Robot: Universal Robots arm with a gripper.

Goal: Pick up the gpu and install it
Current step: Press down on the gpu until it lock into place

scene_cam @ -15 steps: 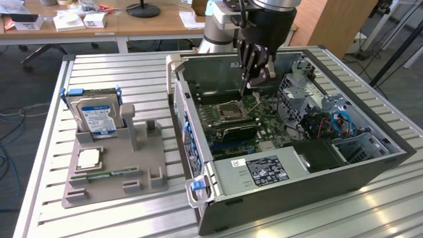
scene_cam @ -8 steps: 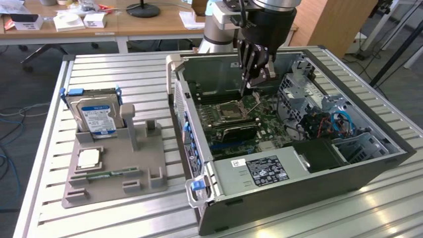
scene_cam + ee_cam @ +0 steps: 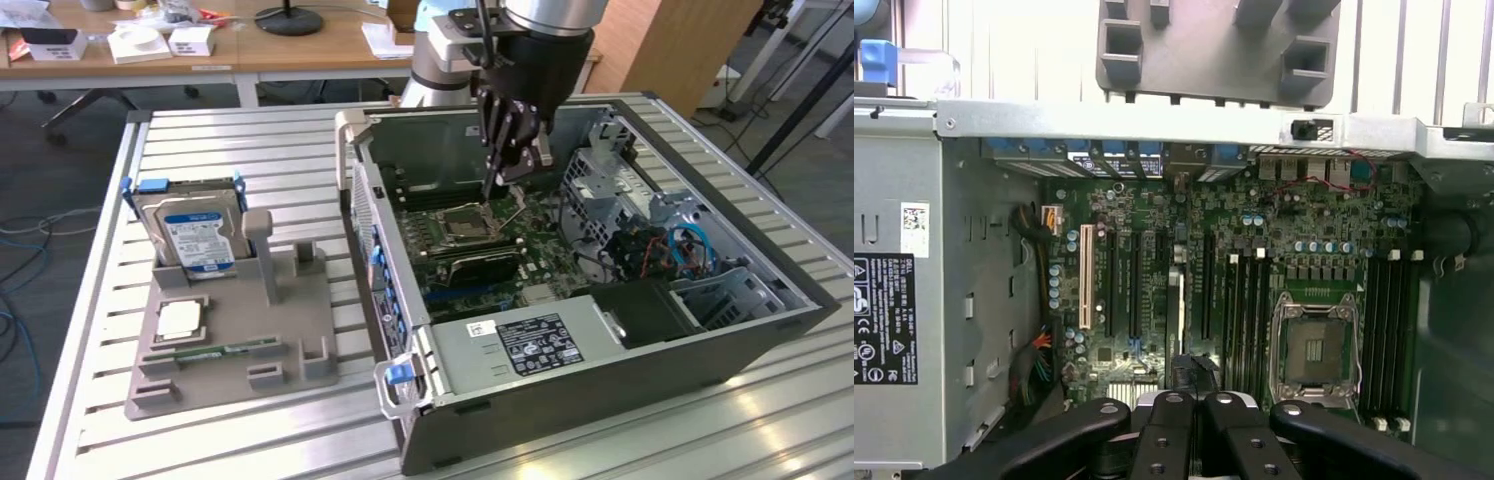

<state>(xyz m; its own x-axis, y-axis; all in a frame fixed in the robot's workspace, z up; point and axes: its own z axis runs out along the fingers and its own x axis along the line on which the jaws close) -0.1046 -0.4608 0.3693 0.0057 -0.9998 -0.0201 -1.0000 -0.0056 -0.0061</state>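
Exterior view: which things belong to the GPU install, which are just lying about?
Job: black gripper, shut and empty; green motherboard in the open grey computer case.
Lying about: silver hard drive with blue label, narrow green memory stick, square silver processor, on grey plastic tray.

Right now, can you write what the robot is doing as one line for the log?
tool: shut, empty | place: inside open computer case, over motherboard | hard drive: in grey holder

An open computer case [image 3: 747, 340] lies beside a grey holder [image 3: 287, 330] carrying a hard drive [image 3: 194, 235].
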